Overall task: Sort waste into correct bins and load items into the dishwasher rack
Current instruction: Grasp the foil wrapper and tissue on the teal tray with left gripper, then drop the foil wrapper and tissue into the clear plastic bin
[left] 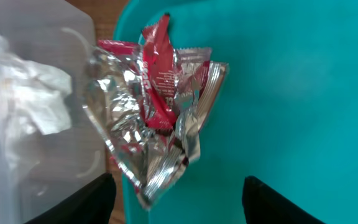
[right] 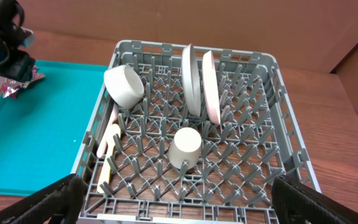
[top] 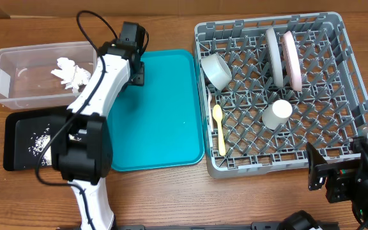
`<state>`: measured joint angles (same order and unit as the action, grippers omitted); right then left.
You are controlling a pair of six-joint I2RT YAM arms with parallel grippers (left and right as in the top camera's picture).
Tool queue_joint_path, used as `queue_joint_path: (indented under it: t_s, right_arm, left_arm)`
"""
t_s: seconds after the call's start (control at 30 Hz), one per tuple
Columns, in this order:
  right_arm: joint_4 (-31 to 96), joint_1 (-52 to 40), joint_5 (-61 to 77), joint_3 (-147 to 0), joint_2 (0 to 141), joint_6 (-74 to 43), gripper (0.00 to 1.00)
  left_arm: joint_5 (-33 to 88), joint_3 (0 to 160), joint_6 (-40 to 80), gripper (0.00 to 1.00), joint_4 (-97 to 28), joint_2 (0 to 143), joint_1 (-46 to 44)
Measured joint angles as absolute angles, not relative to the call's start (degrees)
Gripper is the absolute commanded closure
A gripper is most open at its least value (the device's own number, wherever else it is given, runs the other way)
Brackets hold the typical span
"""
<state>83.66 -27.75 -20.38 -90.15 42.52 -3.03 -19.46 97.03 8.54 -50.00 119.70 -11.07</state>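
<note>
Left gripper (left: pixel 178 180): jaws apart, clamped on nothing. Crumpled red-and-silver wrappers (left: pixel 157 106) sit ahead of the jaws, roughly centred in the gap, on the edge of the teal tray (left: pixel 291 93) next to the clear tub (left: pixel 36 31). The wrappers' lower corner is just beside the tub-side finger; can't tell if it touches. White napkin (left: pixel 36 102) is in the tub. Right gripper (right: pixel 179 182): jaws wide apart, nothing between them, hovering at the near edge of the rack (right: pixel 154 46).

The teal tray (top: pixel 165 121) lies open between the left arm (top: pixel 101 83) and the dishwasher rack (top: pixel 267 167).
</note>
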Motion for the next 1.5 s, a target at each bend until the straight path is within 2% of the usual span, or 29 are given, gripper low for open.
queue_joint_path:
  t_s: [0.2, 0.3, 0.33, 0.37, 0.43, 0.53, 0.57, 0.6, 0.77, 0.93, 1.23, 1.5]
  right_arm:
    - [83.68, -27.75, -20.38, -90.15, 42.52, -3.01, 0.00]
    - [83.68, -27.75, -20.36, -90.15, 42.52, -3.03, 0.00]
    - [83.70, -27.75, -20.38, -90.15, 42.52, -3.01, 0.00]
    - [83.68, -27.75, -20.38, -90.15, 42.52, -3.01, 0.00]
    - [83.68, -27.75, -20.38, -90.15, 42.52, -3.03, 0.00]
    - [83.68, -27.75, -20.38, -90.15, 42.52, -3.01, 0.00]
    - [83.68, -27.75, -20.36, -90.15, 42.52, -3.01, 0.00]
    - [83.68, -27.75, -20.38, -90.15, 42.52, -3.01, 0.00]
    - [83.70, -27.75, -20.38, -90.15, 42.52, -3.01, 0.00]
    - [83.70, -27.75, -20.38, -90.15, 42.52, -3.03, 0.00]
    - [83.66, -27.75, -20.38, -90.15, 42.52, -2.98, 0.00]
    - [83.68, -27.75, -20.38, -90.15, 42.52, -3.01, 0.00]
  left_arm:
    - [-21.87, 97.01, 7.27, 0.32, -49.78, 123.33, -11.00]
    - [-23.59, 97.01, 7.35, 0.60, -49.47, 124.55, -10.98]
    - [-23.94, 97.01, 6.81, 0.59, -49.32, 124.84, -10.87]
    - [-24.27, 97.01, 6.66, 0.54, -49.25, 124.97, -10.83]
    - [-24.53, 97.01, 6.79, 0.56, -48.77, 125.01, -10.72]
    - [-24.71, 97.01, 6.44, 0.74, -48.56, 125.01, -10.37]
    - [-24.69, 97.01, 6.22, 0.82, -48.56, 125.01, -10.22]
    - [-24.56, 97.01, 6.39, 0.96, -48.58, 125.01, -10.09]
    - [-20.56, 97.01, 5.98, 0.96, -51.05, 125.01, -9.10]
    - [-15.70, 100.68, 5.98, 0.96, -58.94, 125.32, -9.67]
    - [-6.98, 117.71, 6.00, 0.96, -74.30, 125.75, -10.41]
    - [-5.50, 134.78, 6.00, 0.96, -87.07, 125.80, -9.54]
